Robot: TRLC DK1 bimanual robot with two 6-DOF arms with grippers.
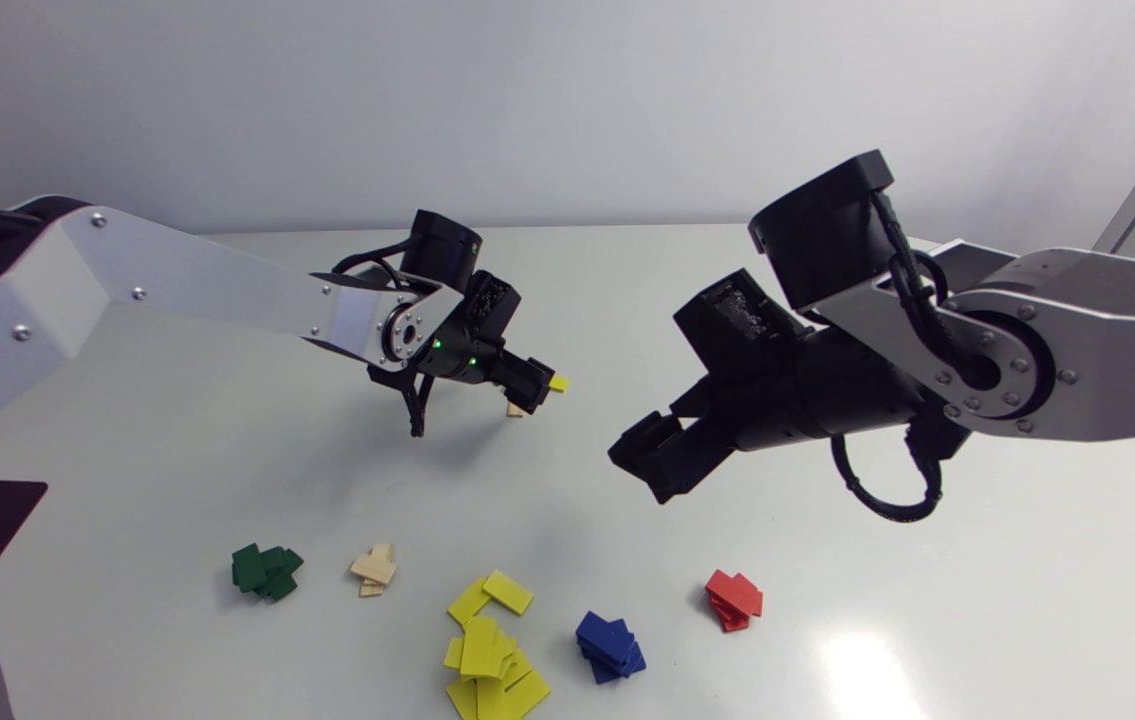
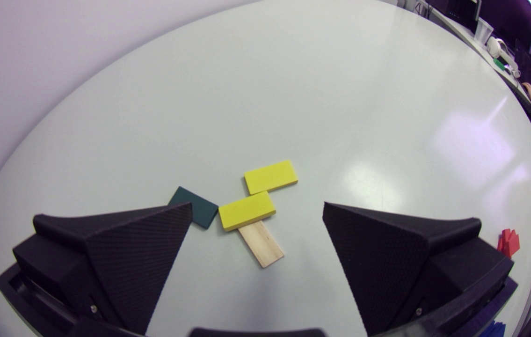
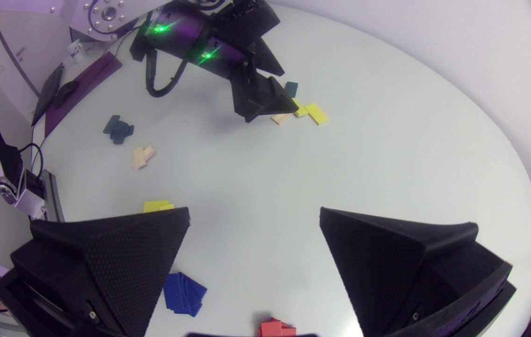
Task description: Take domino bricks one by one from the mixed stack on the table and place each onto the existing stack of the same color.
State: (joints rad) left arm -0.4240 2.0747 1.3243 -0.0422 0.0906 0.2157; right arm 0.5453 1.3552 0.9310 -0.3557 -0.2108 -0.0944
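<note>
Behind the pale table [image 1: 177, 450] stands a plain white wall. On the far middle of the table lies the mixed group [image 3: 316, 113], four bricks in total: one dark green brick [image 2: 193, 213], two yellow ones and one wooden brick [image 2: 261, 243]. The nearer yellow brick [image 2: 247, 210] lies across one end of the wooden brick. The farther yellow brick [image 2: 271, 176] meets it at a corner, and the dark green brick lies just beside it on the other side. The left end effector [image 2: 257, 206] hangs over this group with its two fingers [image 2: 148, 248] wide apart; the bricks are seen between them, but no finger touches any brick. The right end effector [image 3: 254, 210] hangs above the middle of the table, well apart from the group, with its fingers also wide apart and nothing between them. Near the front edge of the table are five sorted stacks in a row, one for each colour: a green stack [image 1: 267, 572], a wooden stack [image 1: 374, 570], a yellow stack [image 1: 492, 650], a blue stack [image 1: 609, 647] and a red stack [image 1: 733, 600]. The yellow stack is a loose, spread heap and the biggest of the five; the other four are small and compact. How many bricks each stack has, I cannot tell.
</note>
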